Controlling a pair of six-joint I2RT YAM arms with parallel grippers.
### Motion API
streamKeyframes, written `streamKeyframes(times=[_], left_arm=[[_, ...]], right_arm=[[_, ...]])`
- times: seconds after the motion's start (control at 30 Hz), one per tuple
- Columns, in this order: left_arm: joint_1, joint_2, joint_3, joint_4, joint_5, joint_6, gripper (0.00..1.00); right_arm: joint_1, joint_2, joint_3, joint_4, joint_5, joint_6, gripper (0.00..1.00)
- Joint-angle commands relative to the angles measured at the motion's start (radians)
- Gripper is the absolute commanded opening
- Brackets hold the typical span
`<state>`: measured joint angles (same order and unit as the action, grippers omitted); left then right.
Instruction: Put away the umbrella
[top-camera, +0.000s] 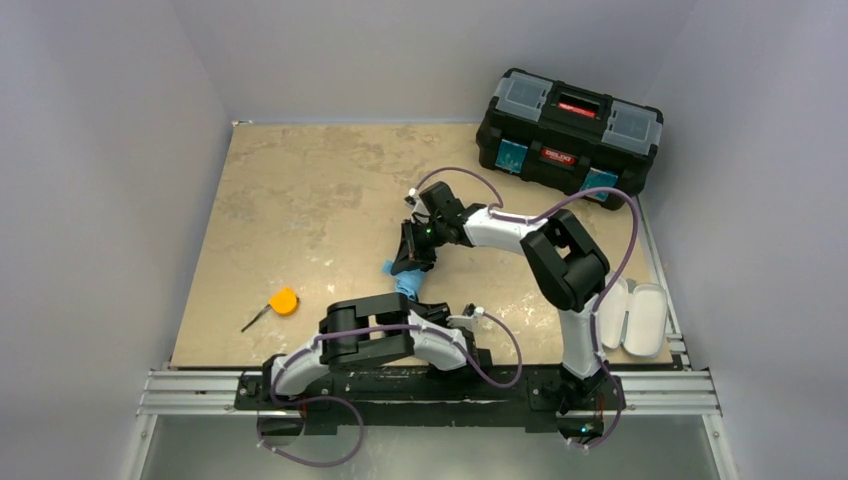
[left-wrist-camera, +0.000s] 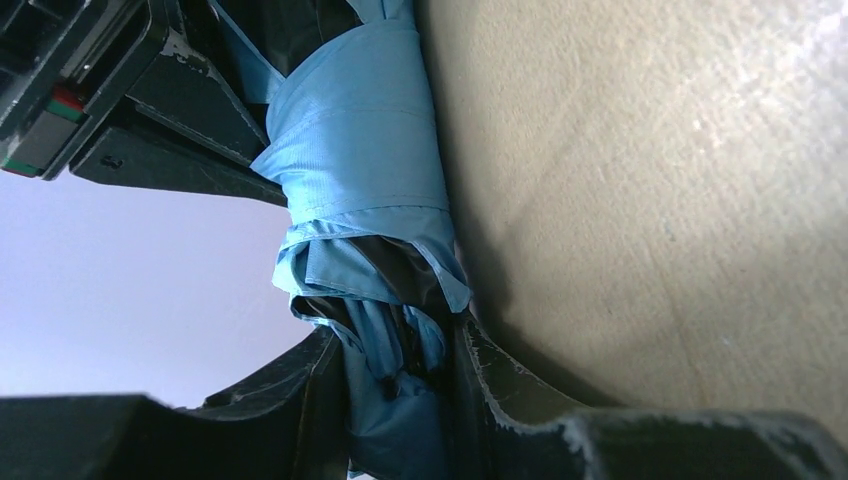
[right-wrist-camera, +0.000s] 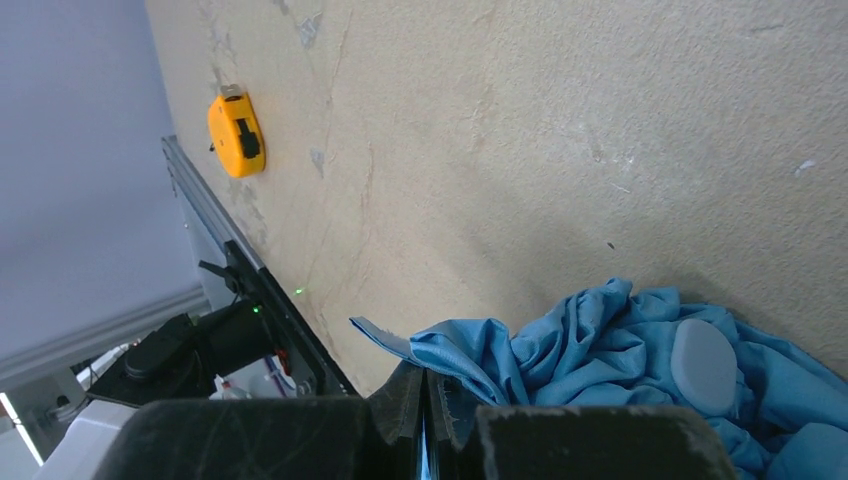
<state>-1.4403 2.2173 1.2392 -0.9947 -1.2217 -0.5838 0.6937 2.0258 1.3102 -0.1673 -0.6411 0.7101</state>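
**Umbrella (top-camera: 405, 284) being held on the table (top-camera: 300, 190)**

The umbrella is lying crumpled just 6 o'clock of the table's centre. The left gripper (left-wrist-camera: 395, 360), coming in from 5 o'clock, is squeezing the bundled blue-and-black canopy between its fingers. The right gripper (right-wrist-camera: 425, 385), reaching in from 2 o'clock, is clenching tight on a fold of blue fabric. A tape measure (top-camera: 284, 301) is sitting at 9 o'clock of the umbrella, a toolbox (top-camera: 570, 130) at 1 o'clock.

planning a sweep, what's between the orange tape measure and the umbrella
Bare tabletop only, from tape measure to umbrella, clearest in the right wrist view.
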Motion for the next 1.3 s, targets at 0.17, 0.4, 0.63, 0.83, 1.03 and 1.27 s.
streamKeyframes(times=[0.17,0.4,0.63,0.83,1.03,1.27], left_arm=[[-0.072,0.104,0.067,0.114,0.183,-0.029,0.00],[-0.072,0.091,0.073,0.131,0.272,0.004,0.10],[-0.069,0.023,0.012,0.230,0.413,0.057,0.46],[-0.060,-0.076,-0.004,0.265,0.534,0.085,0.77],[-0.015,-0.267,-0.048,0.292,0.611,0.059,0.80],[0.046,-0.550,-0.117,0.297,0.616,-0.020,0.81]], right_arm=[[0.010,0.002,0.006,0.073,0.209,-0.092,0.00],[0.003,-0.042,-0.252,0.228,0.207,-0.077,0.00],[0.003,-0.065,-0.411,0.382,0.196,-0.042,0.00],[-0.008,-0.067,-0.487,0.479,0.178,-0.024,0.00],[-0.013,-0.075,-0.510,0.515,0.163,-0.022,0.00],[-0.019,-0.087,-0.515,0.518,0.157,-0.030,0.00]])
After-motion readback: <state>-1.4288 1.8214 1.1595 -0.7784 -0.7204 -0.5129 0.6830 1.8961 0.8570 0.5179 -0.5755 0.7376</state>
